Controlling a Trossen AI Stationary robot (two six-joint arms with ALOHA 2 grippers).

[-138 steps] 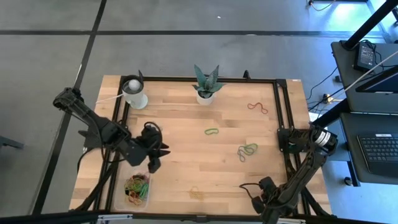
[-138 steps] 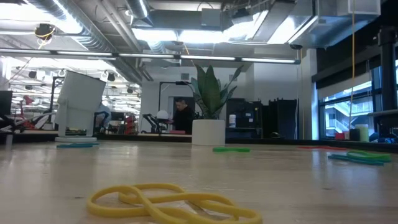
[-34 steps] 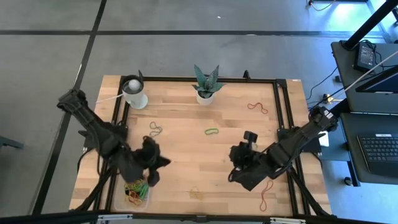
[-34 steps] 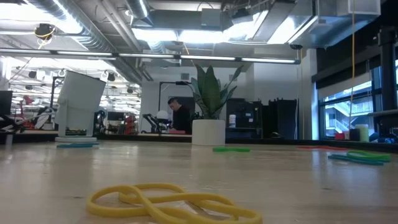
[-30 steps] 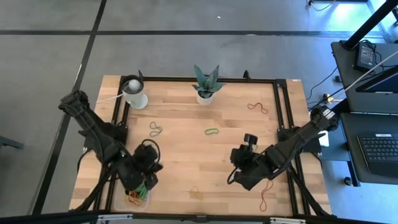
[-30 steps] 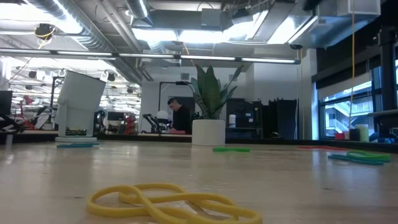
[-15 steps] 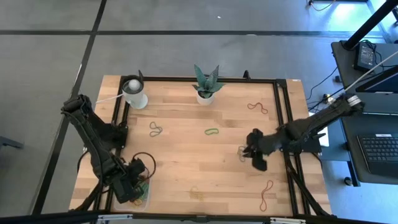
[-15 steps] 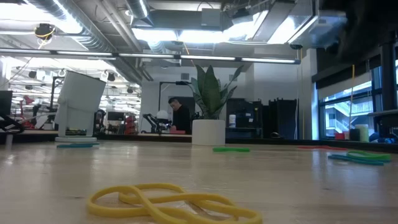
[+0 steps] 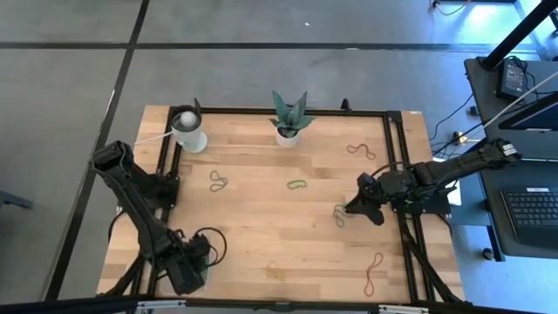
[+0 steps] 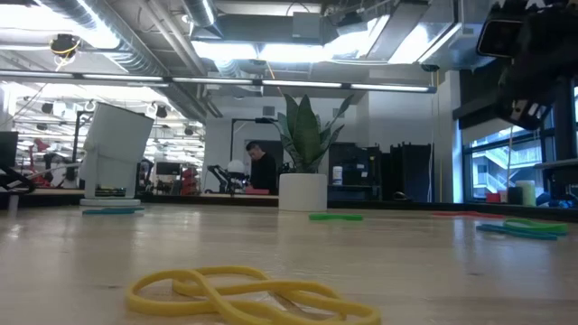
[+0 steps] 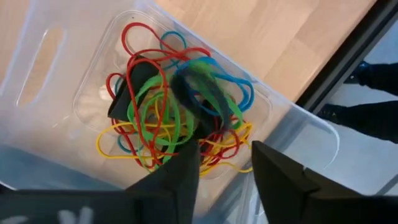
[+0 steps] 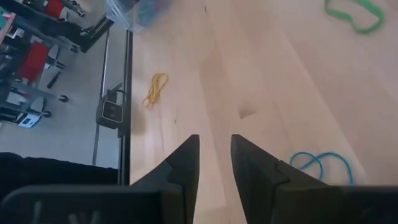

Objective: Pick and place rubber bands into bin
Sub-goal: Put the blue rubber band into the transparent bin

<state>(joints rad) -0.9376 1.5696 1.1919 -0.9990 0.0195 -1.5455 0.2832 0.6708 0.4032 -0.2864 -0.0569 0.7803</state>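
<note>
The left hand (image 11: pixel 224 168), fingers spread, hangs over the bin (image 11: pixel 298 134); a blurred green band (image 11: pixel 202 87) just beyond its fingertips might bounce out. The right hand (image 12: pixel 214 162), fingers slightly apart and empty, may miss the blue band (image 12: pixel 320 165) beside it.

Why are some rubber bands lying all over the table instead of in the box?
Nothing is broken. Loose rubber bands lie scattered on the table, not yet picked up. The rest sit tangled in the bin, under the left gripper.

free: bare table (image 9: pixel 261 222) middle | blocked: plant pot (image 9: pixel 288 133), white cup (image 9: pixel 189 133) far edge
</note>
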